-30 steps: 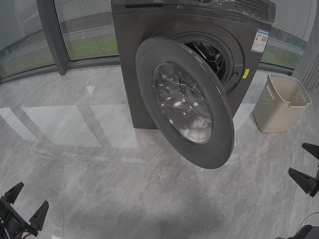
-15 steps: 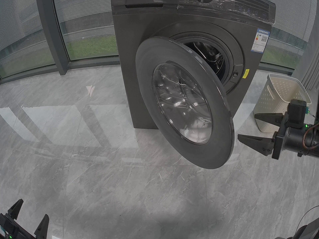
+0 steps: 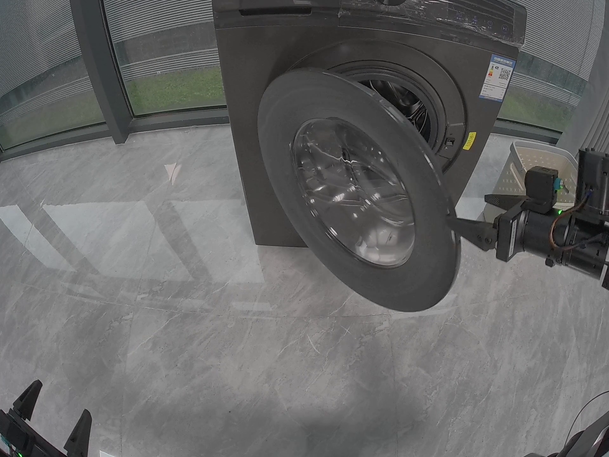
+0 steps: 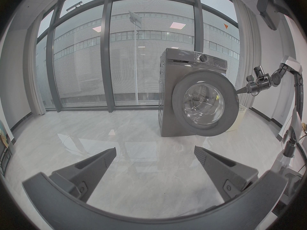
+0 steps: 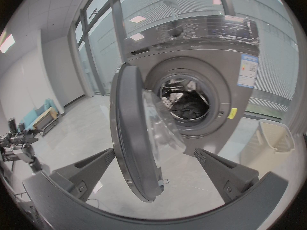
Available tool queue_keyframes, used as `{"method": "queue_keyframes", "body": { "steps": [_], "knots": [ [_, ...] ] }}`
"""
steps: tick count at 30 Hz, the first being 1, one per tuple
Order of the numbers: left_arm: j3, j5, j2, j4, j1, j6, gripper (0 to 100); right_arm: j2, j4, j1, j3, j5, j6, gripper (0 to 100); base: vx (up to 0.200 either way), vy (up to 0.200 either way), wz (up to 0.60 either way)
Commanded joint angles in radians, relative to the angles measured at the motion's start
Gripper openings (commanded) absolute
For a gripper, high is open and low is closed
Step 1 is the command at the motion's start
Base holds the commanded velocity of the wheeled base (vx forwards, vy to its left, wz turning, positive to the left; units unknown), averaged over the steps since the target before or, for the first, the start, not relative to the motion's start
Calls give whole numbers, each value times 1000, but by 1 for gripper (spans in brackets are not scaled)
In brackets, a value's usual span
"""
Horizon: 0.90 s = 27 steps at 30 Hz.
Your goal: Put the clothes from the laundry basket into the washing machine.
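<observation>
The dark grey washing machine (image 3: 355, 26) stands with its round door (image 3: 355, 185) swung partly open. Dark and light clothes (image 5: 187, 106) lie inside the drum. The cream laundry basket (image 3: 539, 160) sits on the floor to the machine's right, and what shows of its inside (image 5: 276, 138) looks bare. My right gripper (image 3: 471, 211) is open at the door's outer edge, one fingertip touching the rim (image 5: 137, 176), which stands between its fingers. My left gripper (image 3: 60, 401) is open and holds nothing, low at the near left, far from the machine (image 4: 192, 80).
Grey tiled floor (image 3: 190, 325) stretches open in front of and left of the machine. Tall windows (image 3: 158, 39) and a dark pillar (image 3: 95, 52) stand behind. A curtain (image 3: 593, 115) hangs beside the basket at the far right.
My right gripper came up and left from the lower right to the door's edge. The door has swung a little toward the machine. The left gripper sank slightly.
</observation>
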Motion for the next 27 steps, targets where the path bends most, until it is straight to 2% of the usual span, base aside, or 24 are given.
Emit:
{"method": "queue_keyframes", "body": {
  "steps": [1,2,4,9,11,12,14,16,21,25,27],
  "knots": [
    [18,0,4,-1,0,1,100,31,-30,-164,-29,-19,-4,100,0,0,0],
    [18,0,4,-1,0,1,100,31,-31,-218,-34,-17,-7,100,0,0,0],
    [18,0,4,-1,0,1,100,27,-31,-258,-35,-14,-8,100,0,0,0],
    [18,0,4,-1,0,-1,100,-11,-25,-252,20,7,-5,100,0,0,0],
    [18,0,4,-1,2,-1,100,-29,-24,-247,38,13,-5,100,0,-200,0],
    [18,2,3,-2,2,-1,100,-49,-19,-227,65,22,-5,100,0,-200,0],
    [18,2,4,-2,2,-1,100,-77,-19,-144,112,16,2,100,0,-200,0],
    [18,2,4,-2,2,-1,100,-91,-19,-104,141,16,7,100,0,-200,0],
    [18,2,4,-2,0,-1,100,-91,-24,-57,166,19,18,100,0,-200,0],
    [18,2,4,-2,0,-1,100,-89,-28,44,173,21,108,100,0,-200,0],
    [18,2,4,-2,2,-1,100,-89,-28,73,175,19,128,100,0,-200,0]
  ]
}}
